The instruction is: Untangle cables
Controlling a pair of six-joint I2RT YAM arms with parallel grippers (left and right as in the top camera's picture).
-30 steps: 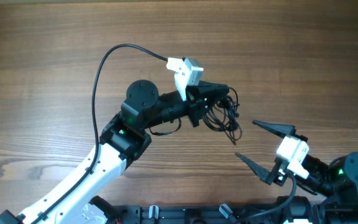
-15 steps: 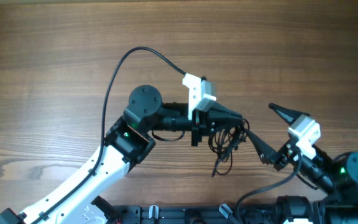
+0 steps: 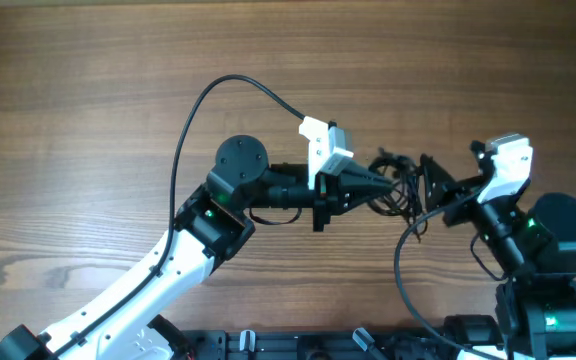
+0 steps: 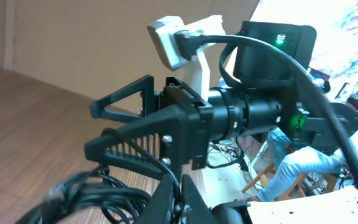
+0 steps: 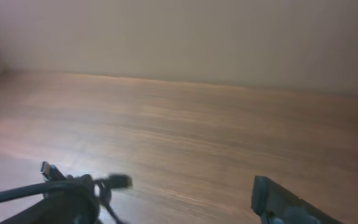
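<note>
- Convergence above the table (image 3: 88, 80): my right gripper has swung further out over the last second. The cables (image 3: 400, 188) ride pinched at the left gripper's tip as one dark knot.
- The right gripper (image 3: 430, 190) was well apart from the left gripper a second ago. It now sits just beyond the left gripper's tip, nose to nose with it, the knot between them.
- Its jaws stand spread: the left wrist view shows both fingers (image 4: 142, 137) open and facing the left gripper, nothing clamped between them.
- In the right wrist view, loops and two small plug ends (image 5: 122, 182) lie close beside one finger, blurred.
- I judge the tangle itself unchanged, with no strand pulled free. The move puts a second grip within reach, so my next call is to close the right jaws on one loose strand, not the whole knot.
</note>
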